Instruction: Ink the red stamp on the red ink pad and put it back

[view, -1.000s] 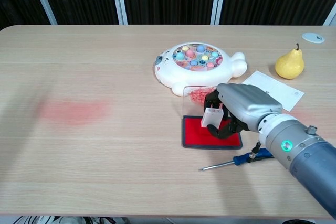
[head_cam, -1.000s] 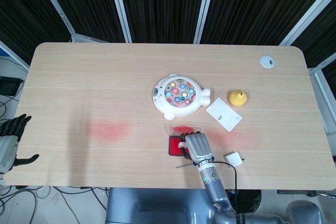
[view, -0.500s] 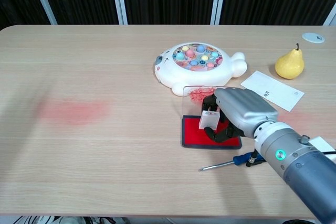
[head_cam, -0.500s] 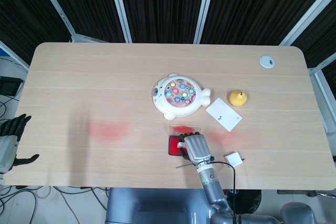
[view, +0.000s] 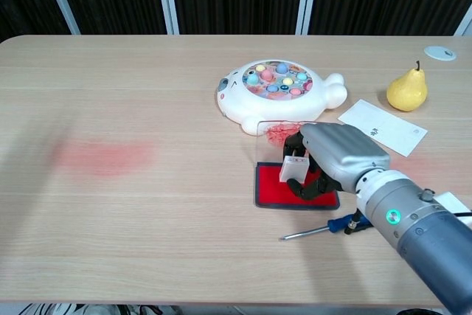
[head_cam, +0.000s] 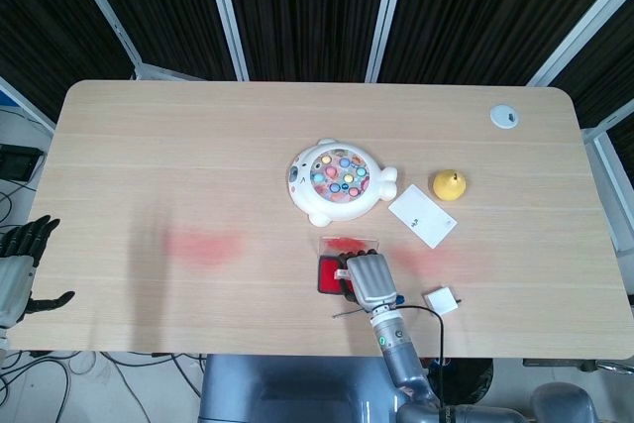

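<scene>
I have the right hand with its fingers curled around the red stamp, which sits over the red ink pad just under them, contact not discernible, while the left hand hangs off the surface, fingers spread, holding nothing.

Whitish stamp upright above red ink pad.
</scene>
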### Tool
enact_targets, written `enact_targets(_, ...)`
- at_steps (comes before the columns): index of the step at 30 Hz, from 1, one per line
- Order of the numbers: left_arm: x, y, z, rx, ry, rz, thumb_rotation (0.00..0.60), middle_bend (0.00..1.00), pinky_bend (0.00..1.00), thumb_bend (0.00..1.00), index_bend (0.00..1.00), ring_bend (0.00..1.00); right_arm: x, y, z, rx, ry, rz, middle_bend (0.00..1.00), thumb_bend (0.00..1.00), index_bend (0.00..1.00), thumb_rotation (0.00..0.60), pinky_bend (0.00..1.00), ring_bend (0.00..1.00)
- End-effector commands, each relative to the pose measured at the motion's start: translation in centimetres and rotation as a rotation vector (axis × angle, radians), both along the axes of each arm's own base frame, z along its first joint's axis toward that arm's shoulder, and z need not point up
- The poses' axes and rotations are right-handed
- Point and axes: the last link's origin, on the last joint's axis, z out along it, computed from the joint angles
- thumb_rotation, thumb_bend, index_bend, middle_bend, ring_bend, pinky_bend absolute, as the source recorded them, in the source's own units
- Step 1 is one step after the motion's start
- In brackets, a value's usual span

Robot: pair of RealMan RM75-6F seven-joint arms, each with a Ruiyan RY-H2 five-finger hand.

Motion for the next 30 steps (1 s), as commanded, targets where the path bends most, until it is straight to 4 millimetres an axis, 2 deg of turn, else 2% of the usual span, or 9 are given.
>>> enact_targets(1,0.00,-0.01,-0.01,0.000,0.000,0.000,0.600,0.00,0.00,0.04,0.00,0.00,0.33,-0.18,0.47,-0.015,-0.008,0.009,0.62,0.57,0.78,0.600,0.44,0.49)
enact_targets(6,0.04,-0.02,-0.03,0.000,-0.001,0.000,0.600,0.00,0.00,0.04,0.00,0.00,0.46,-0.20,0.71,-0.019,-0.007,0.012,0.62,0.57,0.78,0.600,0.44,0.49)
enact_targets(23,0.01,-0.03,0.03,0.001,-0.004,0.000,0.600,0.00,0.00,0.04,0.00,0.00,-0.39,0.33,-0.24,0.008,0.027,-0.010,0.62,0.57,0.78,0.600,0.44,0.49)
enact_targets(30,0.00,-0.03,0.00,-0.001,-0.002,0.000,0.600,0.00,0.00,0.04,0.00,0.00,0.43,0.21,0.64,-0.016,0.003,0.016,0.62,0.57,0.78,0.600,0.44,0.49)
